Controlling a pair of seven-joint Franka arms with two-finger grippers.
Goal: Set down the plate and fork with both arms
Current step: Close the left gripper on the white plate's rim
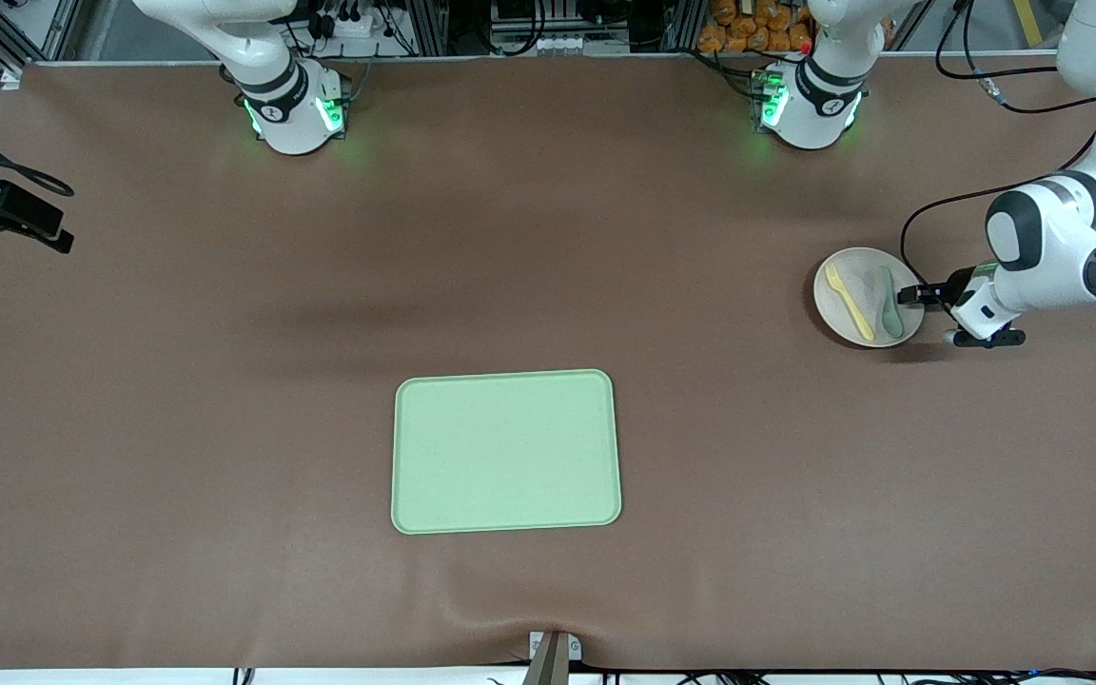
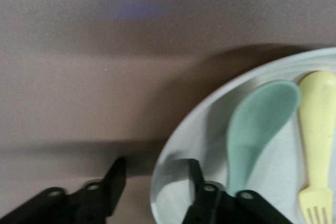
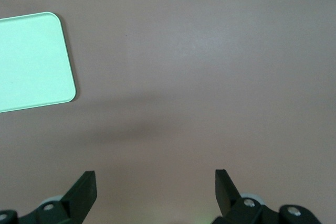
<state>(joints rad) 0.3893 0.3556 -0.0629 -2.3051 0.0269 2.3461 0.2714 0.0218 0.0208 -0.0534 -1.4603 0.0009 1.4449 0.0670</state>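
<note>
Front view: tabletop (image 1: 177, 400), green tray (image 1: 506, 451) at centre. Plate (image 1: 869, 296) lies well apart from the tray, toward the left arm's end, carrying fork (image 1: 849, 302) and spoon (image 1: 890, 304). Left gripper (image 1: 921, 294) low and side-on, fingers (image 2: 195, 174) straddling the plate's rim, partly closed, not clamped. Risk: a shallow rim pinch tips the plate, spilling the fork. Right gripper (image 3: 155, 188) waits, fingers spread, empty, over bare tabletop beside the tray.

The worktop (image 1: 225, 428) wears a matt brown covering, smooth but for a slight ripple at its camera-side edge. The plate (image 1: 843, 271) looks matt, faintly speckled. The fork (image 1: 850, 303) and spoon (image 1: 889, 309) look like smooth, dull plastic. The tray (image 1: 507, 451) is matt, finely flecked plastic.
</note>
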